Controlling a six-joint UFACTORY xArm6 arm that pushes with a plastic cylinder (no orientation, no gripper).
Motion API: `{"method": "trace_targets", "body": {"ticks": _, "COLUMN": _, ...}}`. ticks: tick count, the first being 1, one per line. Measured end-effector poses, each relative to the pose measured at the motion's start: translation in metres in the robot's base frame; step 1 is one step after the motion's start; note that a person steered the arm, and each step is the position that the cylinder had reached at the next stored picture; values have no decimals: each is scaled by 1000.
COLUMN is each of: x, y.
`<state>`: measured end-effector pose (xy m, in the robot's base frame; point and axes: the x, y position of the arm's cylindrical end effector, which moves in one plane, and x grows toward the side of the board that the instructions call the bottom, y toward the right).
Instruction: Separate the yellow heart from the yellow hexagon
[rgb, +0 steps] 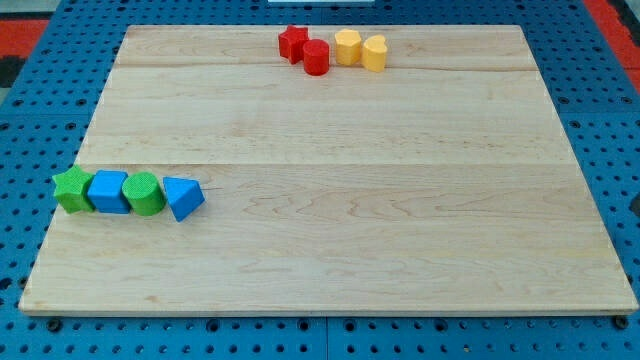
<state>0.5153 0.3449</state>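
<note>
The yellow hexagon (347, 46) and the yellow heart (374, 53) stand side by side and touching near the view's top edge of the wooden board (330, 240), the heart on the right. A red cylinder (316, 57) touches the hexagon's left side, and a red star (293, 43) sits just left of that. A dark bit of my tip shows at the view's right edge, but the rod does not show.
Along the board's left edge lies a row of touching blocks: a green star (72, 190), a blue cube (106, 191), a green cylinder (143, 193) and a blue triangle (183, 196). A blue pegboard (600, 120) surrounds the board.
</note>
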Motion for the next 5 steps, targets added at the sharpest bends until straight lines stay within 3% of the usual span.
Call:
{"method": "trace_targets", "body": {"ticks": 1, "x": -4, "y": 1}}
{"method": "trace_targets", "body": {"ticks": 3, "x": -173, "y": -62}}
{"method": "trace_targets", "body": {"ticks": 4, "x": -243, "y": -153}}
{"method": "trace_targets", "body": {"ticks": 5, "x": -295, "y": -191}}
